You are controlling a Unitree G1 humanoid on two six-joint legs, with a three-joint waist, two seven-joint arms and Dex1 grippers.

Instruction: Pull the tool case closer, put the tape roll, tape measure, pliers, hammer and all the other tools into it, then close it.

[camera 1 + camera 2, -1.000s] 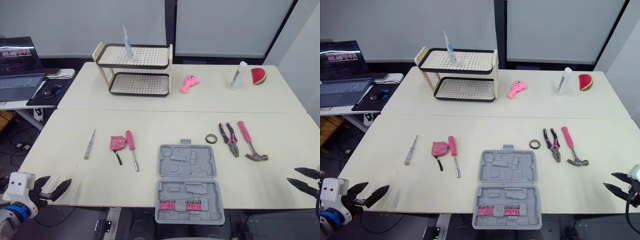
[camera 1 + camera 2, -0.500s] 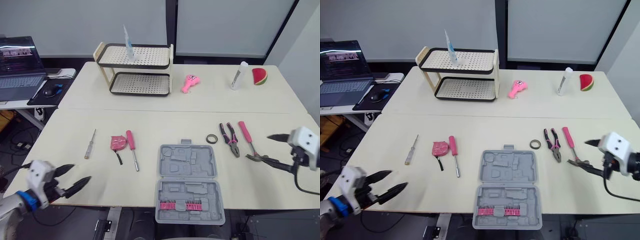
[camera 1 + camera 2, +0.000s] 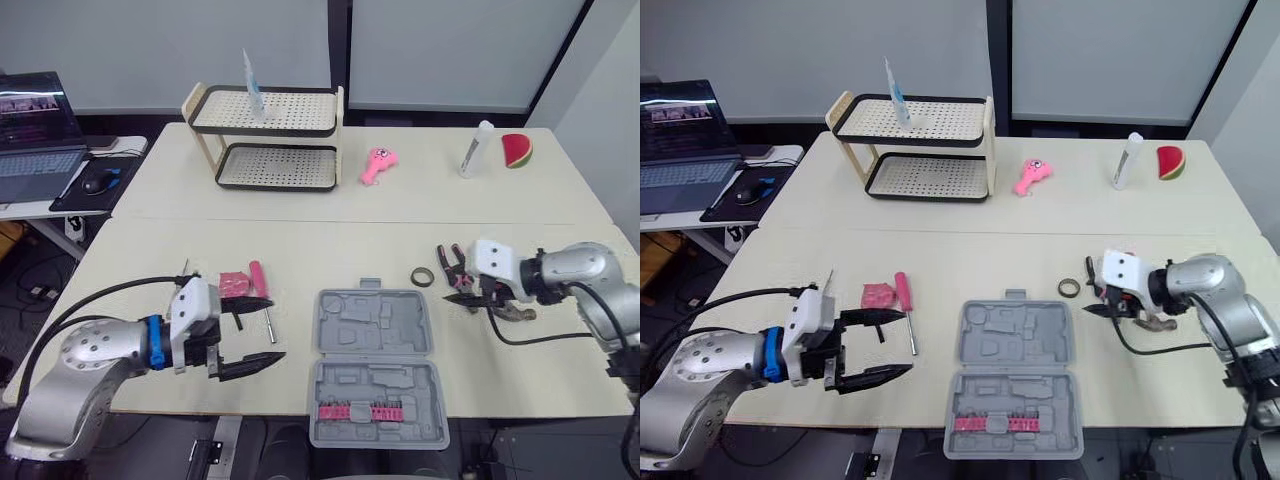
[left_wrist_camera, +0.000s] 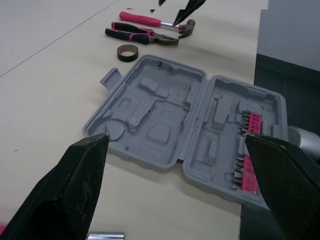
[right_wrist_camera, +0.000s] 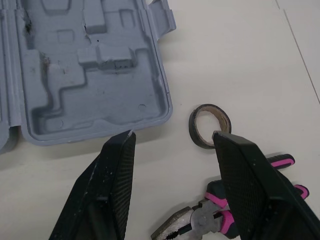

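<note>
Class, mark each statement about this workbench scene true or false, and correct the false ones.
1. The grey plastic tool case lies open on the cream table. True.
2. The dark tape roll sits inside the case. False: it lies on the table outside the case, beside the pink-handled pliers.
3. The left gripper and right gripper are both open and hold nothing. True.
4. The pink-handled screwdriver lies on the robot's right of the case. False: it lies on the robot's left of it, next to the pink tape measure.
5. A row of pink bits sits in the case half nearest the robot. True.
</note>
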